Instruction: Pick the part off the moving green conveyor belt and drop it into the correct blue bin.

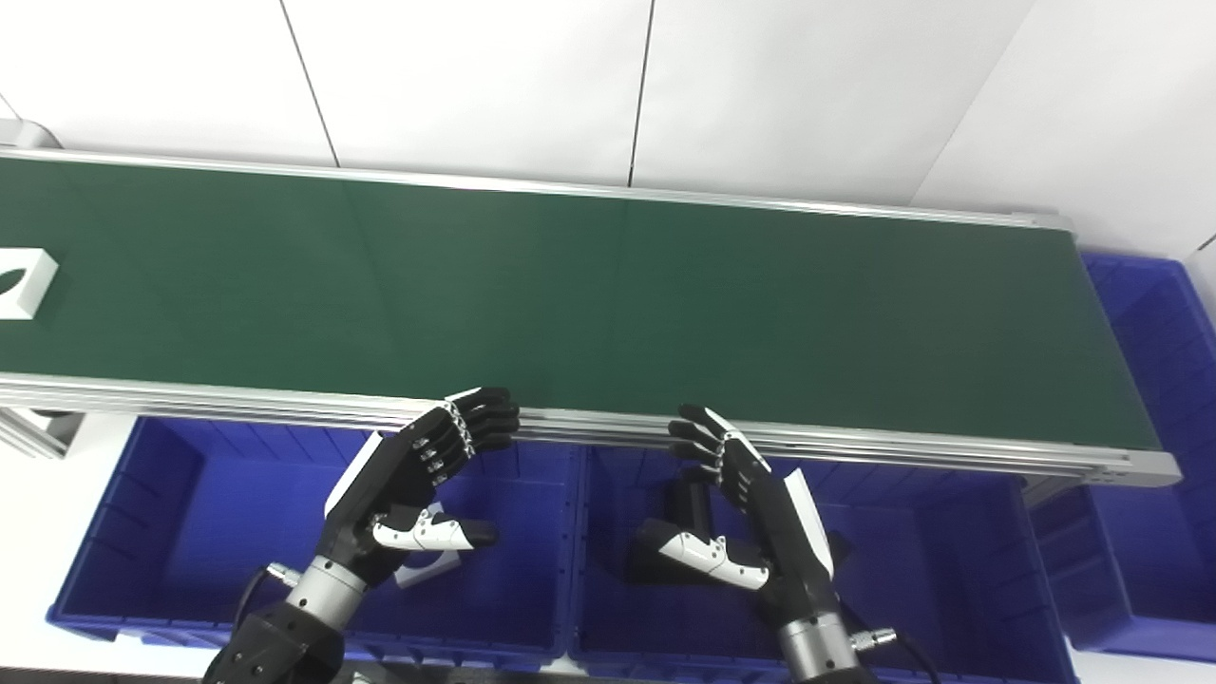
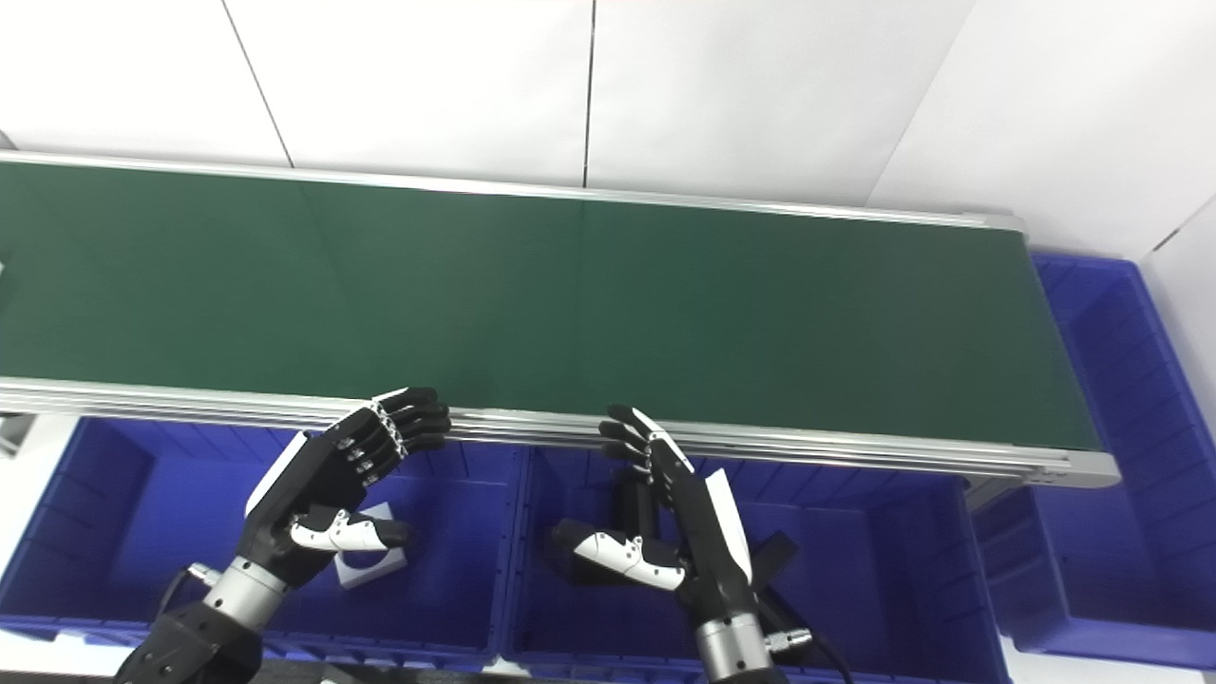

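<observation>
A white square part (image 1: 21, 282) with a leaf-shaped hole lies on the green conveyor belt (image 1: 608, 294) at the far left edge; the right eye view does not show it. My left hand (image 1: 418, 480) hovers open over the left blue bin (image 1: 123, 541), fingertips near the belt's front rail. My right hand (image 1: 736, 508) is open over the middle blue bin (image 1: 959, 570), palm facing left. Both hands hold nothing. Another white part (image 2: 366, 562) rests in the left bin, partly hidden by my left hand. Dark parts (image 2: 774, 556) lie in the middle bin behind my right hand.
A third blue bin (image 1: 1154, 380) stands at the belt's right end. An aluminium rail (image 1: 855, 442) runs along the belt's front edge above the bins. White wall panels rise behind the belt.
</observation>
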Robot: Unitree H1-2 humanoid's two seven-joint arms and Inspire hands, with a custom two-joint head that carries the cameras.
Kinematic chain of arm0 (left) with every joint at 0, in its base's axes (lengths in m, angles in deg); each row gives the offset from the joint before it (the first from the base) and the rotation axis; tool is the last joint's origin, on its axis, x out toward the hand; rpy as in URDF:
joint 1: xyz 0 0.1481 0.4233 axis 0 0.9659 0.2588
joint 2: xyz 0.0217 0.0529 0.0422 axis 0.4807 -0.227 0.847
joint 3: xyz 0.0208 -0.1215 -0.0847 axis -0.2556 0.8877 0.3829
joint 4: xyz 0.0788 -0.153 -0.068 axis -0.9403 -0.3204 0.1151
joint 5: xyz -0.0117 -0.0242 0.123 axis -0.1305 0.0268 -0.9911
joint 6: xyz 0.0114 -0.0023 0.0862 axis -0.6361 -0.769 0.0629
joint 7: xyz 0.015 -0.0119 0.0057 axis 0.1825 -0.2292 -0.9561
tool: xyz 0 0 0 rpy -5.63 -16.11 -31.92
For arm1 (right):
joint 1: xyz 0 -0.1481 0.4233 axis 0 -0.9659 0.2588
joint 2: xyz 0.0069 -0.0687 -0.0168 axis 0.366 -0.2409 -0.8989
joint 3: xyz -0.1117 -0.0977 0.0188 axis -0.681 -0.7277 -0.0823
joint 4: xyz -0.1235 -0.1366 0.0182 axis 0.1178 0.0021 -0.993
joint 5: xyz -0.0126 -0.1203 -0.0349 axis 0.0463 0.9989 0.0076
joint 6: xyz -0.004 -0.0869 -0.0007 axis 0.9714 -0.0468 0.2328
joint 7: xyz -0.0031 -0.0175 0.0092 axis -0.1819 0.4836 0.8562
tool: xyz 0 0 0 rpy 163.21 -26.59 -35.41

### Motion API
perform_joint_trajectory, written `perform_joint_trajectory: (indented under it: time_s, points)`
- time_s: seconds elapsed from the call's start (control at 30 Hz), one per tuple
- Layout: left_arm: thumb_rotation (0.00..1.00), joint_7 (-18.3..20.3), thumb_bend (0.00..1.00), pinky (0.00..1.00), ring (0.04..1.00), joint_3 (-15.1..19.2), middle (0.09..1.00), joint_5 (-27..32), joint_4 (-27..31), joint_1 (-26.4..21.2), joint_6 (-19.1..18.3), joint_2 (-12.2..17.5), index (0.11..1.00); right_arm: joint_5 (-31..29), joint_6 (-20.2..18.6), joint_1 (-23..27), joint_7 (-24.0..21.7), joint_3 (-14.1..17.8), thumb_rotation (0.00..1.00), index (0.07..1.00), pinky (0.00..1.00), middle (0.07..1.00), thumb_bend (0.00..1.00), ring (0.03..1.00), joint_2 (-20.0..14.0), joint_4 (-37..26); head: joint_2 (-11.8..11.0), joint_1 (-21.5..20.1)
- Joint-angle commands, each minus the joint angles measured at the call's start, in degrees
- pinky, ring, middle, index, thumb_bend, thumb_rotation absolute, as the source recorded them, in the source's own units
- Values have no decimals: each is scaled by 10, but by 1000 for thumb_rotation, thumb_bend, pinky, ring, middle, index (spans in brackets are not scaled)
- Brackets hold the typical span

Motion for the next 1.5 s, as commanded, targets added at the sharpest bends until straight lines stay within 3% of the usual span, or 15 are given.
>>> perform_joint_trajectory:
  time_s: [0.0, 1.03, 1.17, 1.27, 1.3, 1.43, 1.47]
  points:
    - [191, 5, 938, 793, 793, 2, 795, 8, 14, -6, 15, 2, 790, -2, 35, 5, 7, 0, 387, 858, 707, 820, 742, 782, 5, -6, 1, 0]
    - [219, -3, 961, 780, 790, 0, 794, -21, 4, -16, 28, -4, 787, -4, 53, 16, 7, 8, 362, 854, 697, 812, 730, 771, 3, 18, -17, 36]
    - [224, -1, 965, 780, 791, 1, 796, -20, 6, -15, 27, 0, 788, -5, 59, 15, 8, 7, 353, 853, 701, 811, 731, 773, 5, 24, -28, 60]
    - [224, -2, 966, 786, 791, 1, 793, -23, 17, -11, 25, 3, 788, -11, 61, 13, 6, 9, 361, 855, 706, 813, 734, 777, 2, 26, -49, 116]
    - [221, -2, 968, 788, 787, 0, 788, -23, 20, -9, 24, 3, 784, -13, 64, 13, 5, 9, 360, 858, 706, 815, 730, 778, 0, 28, -49, 116]
    - [205, -9, 970, 779, 780, 0, 779, -21, 69, 6, 4, 4, 777, -22, 80, 12, 2, 13, 344, 866, 707, 819, 706, 784, -10, 34, -84, 197]
    - [205, -12, 971, 777, 777, 0, 777, -22, 82, 9, 0, 4, 775, -22, 83, 11, 1, 14, 345, 869, 708, 820, 701, 786, -12, 35, -84, 197]
